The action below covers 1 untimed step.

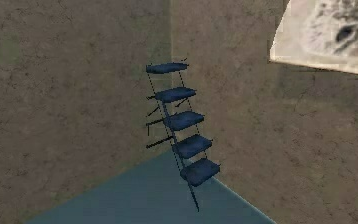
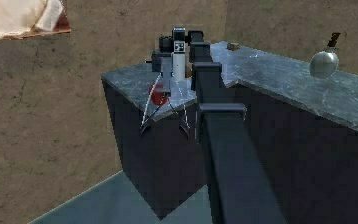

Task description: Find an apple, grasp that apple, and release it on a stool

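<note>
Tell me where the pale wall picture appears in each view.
Forward view: the wall picture sits in the top right corner.
Arm side view: the wall picture sits in the top left corner.
Shared landmark: the teal floor along the bottom of both.

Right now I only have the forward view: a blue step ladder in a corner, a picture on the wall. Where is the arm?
Observer: In the arm side view the arm extends toward a dark counter with a grey top.
Operator: Anything standing on it?
Observer: A round pale bottle, toward that view's right.
Operator: Is the apple held?
Observer: I cannot tell. A small red thing shows at the gripper, with the counter's side behind it.
</note>
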Available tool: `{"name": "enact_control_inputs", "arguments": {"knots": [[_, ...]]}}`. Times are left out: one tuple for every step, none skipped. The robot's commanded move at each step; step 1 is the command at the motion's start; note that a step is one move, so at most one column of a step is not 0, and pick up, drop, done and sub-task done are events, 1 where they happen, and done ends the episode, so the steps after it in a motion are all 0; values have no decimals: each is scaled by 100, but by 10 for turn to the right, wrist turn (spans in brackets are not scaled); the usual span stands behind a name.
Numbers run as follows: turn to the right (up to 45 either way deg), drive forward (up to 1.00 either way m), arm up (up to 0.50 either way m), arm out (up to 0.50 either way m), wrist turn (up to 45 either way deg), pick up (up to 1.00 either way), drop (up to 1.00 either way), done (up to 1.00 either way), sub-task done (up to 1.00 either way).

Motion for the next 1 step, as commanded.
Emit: {"name": "enact_control_inputs", "arguments": {"knots": [[0, 0, 0, 0, 450, 0, 0, 0, 0]]}}
